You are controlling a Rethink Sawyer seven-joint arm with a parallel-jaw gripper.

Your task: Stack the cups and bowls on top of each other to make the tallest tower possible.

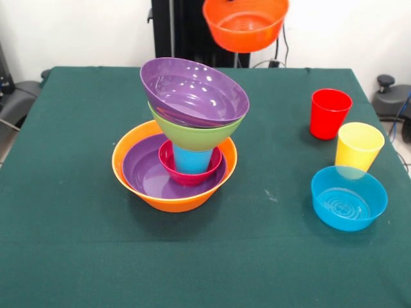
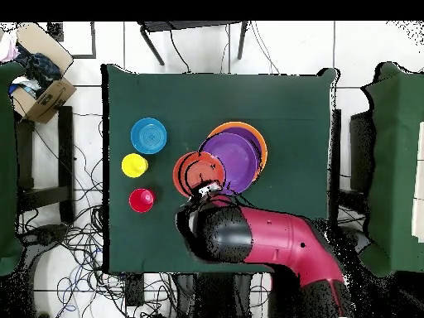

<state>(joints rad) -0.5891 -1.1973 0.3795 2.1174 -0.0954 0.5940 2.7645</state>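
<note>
While the tower (image 1: 183,147) of glossy plastic stands left of the green counter's (image 1: 64,244) centre, its large orange base bowl (image 1: 128,168) holds a purple bowl, a pink-red bowl, a blue cup, then tilted lime and purple bowls. A small orange bowl (image 1: 244,23) hangs raised above the counter's far edge, apparently carried by the arm (image 2: 273,240), though I cannot tell how the fingers stand. Red (image 1: 329,113) and yellow (image 1: 358,145) cups and a blue bowl (image 1: 349,197) sit apart

A green-clothed table (image 1: 77,244) carried the large orange bowl (image 1: 168,200) under the tower near its middle, and, well apart to one side, a red cup (image 1: 329,113), yellow cup (image 1: 358,146) and blue bowl (image 1: 349,197).
</note>
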